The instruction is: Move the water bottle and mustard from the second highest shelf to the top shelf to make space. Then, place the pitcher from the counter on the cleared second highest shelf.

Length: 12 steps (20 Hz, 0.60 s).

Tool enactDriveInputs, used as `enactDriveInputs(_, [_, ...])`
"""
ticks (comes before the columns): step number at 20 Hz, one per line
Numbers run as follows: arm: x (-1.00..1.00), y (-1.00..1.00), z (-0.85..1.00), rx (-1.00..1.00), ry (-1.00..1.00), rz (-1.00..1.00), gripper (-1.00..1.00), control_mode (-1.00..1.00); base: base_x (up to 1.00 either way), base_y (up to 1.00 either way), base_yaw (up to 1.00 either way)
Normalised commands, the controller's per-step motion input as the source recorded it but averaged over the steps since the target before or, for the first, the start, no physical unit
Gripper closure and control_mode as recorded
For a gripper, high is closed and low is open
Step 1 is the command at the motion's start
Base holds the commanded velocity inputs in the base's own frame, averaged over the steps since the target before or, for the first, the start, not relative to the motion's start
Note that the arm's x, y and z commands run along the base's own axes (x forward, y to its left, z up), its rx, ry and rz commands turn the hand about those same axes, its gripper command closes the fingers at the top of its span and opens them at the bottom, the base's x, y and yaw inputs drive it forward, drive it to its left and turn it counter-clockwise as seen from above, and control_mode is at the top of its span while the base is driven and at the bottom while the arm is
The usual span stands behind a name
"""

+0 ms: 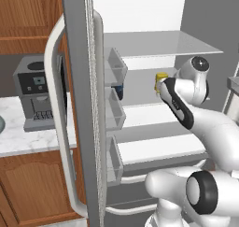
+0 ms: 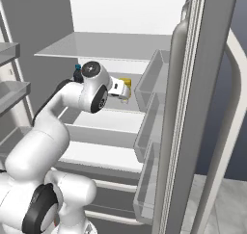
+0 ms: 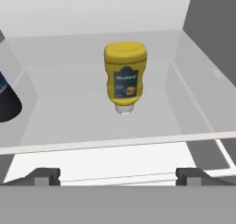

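**Arm reaches into the open fridge toward the mustard**

The mustard [image 3: 125, 75] stands on the second highest shelf [image 3: 69, 126], resting on its clear cap end with the yellow body above and its dark label patch facing the hand camera. It sits near the middle of the shelf, set back from the front edge. In the left base view the mustard [image 1: 161, 78] peeks out just past the robot's wrist; in the right base view it [image 2: 125, 86] shows just beyond the hand.

The water bottle [image 3: 7, 96] is on the same shelf, off to the left edge of the hand view and well apart from the mustard. Its blue cap [image 2: 77, 67] shows behind the arm's upper joint in the right base view.

The gripper [image 3: 118, 174] hovers in front of the shelf's front edge, aimed at the mustard. Its fingers [image 3: 44, 174] are spread wide, one at each side of the hand view's bottom, with nothing between them and not touching the mustard.

The top shelf [image 1: 163, 44] lies above, a pale grey slab with a bare surface. The fridge door [image 1: 81, 104] stands open toward the left base camera, with clear door bins [image 1: 114, 111] stacked on its inner side. A coffee machine [image 1: 35, 97] sits on the marble tabletop [image 1: 28, 139] to the left of the fridge.
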Motion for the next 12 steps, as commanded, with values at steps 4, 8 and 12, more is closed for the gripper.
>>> enactDriveInputs(4, [0.27,-0.05,-0.18,0.00,-0.04,0.00,-1.00,-1.00,0.00,0.00,0.00])
enactDriveInputs(8, [0.30,-0.07,-0.15,0.00,-0.04,0.00,-1.00,-1.00,0.00,0.00,0.00])
enactDriveInputs(12, [0.33,-0.14,-0.07,0.00,-0.03,0.00,-1.00,-1.00,0.00,0.00,0.00])
